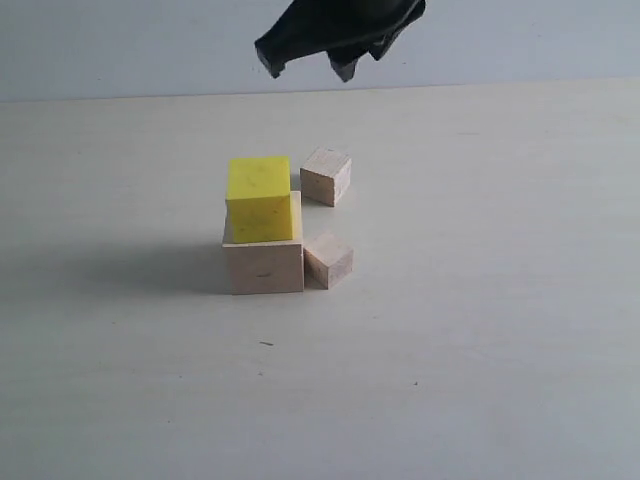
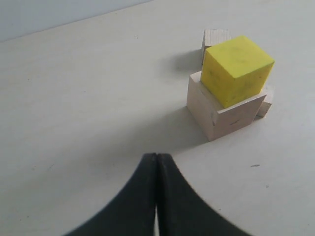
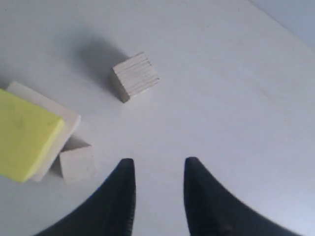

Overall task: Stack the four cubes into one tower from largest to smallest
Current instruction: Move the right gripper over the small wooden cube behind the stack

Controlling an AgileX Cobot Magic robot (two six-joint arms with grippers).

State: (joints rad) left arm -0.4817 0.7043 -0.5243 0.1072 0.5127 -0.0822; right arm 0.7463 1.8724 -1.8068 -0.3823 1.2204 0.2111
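The large pale wood cube [image 1: 264, 268] rests on the table with the yellow cube [image 1: 260, 198] stacked on top of it, sitting slightly askew. One small pale cube [image 1: 329, 260] sits against the large cube's right side. The other small pale cube [image 1: 326, 176] stands apart, behind and to the right. My right gripper [image 1: 308, 68] hangs high above the cubes, its jaws open and empty [image 3: 159, 162]. The wrist view shows the loose small cube [image 3: 134, 76] ahead of it, with the yellow cube [image 3: 24, 135] off to one side. My left gripper [image 2: 156, 155] is shut with nothing in it, well short of the stack [image 2: 236, 69].
The pale table [image 1: 480, 330] stretches out on all sides of the cubes, and a light wall [image 1: 120, 40] rises behind its far edge. Nothing else stands on the table.
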